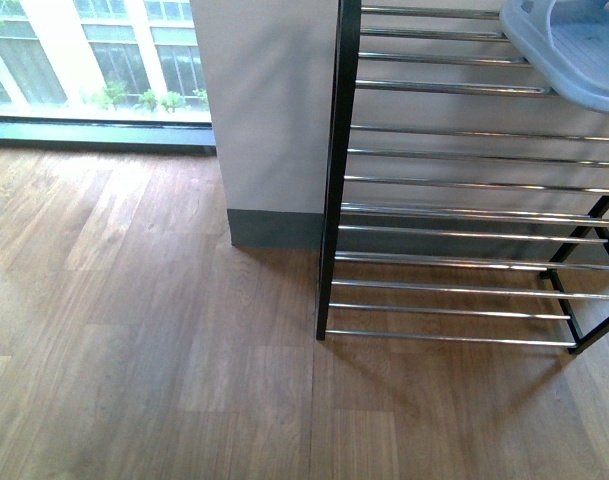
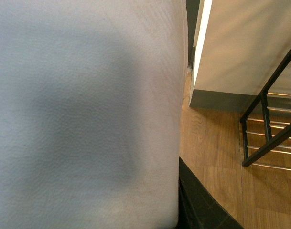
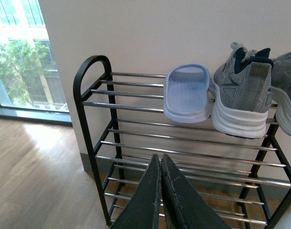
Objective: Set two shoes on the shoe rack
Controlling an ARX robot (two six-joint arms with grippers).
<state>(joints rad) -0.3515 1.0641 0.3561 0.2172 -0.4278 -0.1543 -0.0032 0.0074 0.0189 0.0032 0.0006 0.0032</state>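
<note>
A pale blue slide (image 2: 83, 109) fills most of the left wrist view, and my left gripper (image 2: 181, 207) is shut on it; only one black finger (image 2: 198, 205) shows beside it. This held slide hangs over the wood floor, to the side of the shoe rack (image 2: 265, 117). A second pale blue slide (image 3: 187, 93) (image 1: 569, 50) lies on the top tier of the shoe rack (image 3: 90, 64) (image 1: 339, 180). Beside it stand two grey sneakers (image 3: 243, 93) (image 3: 286, 90). My right gripper (image 3: 160, 158) is shut and empty, in front of the rack's lower tiers.
A white wall with a grey skirting board (image 1: 274, 228) stands behind and to the left of the rack. Wood floor (image 1: 144, 330) stretches left toward a large window (image 1: 94, 60). The rack's lower tiers (image 3: 193, 155) hold nothing.
</note>
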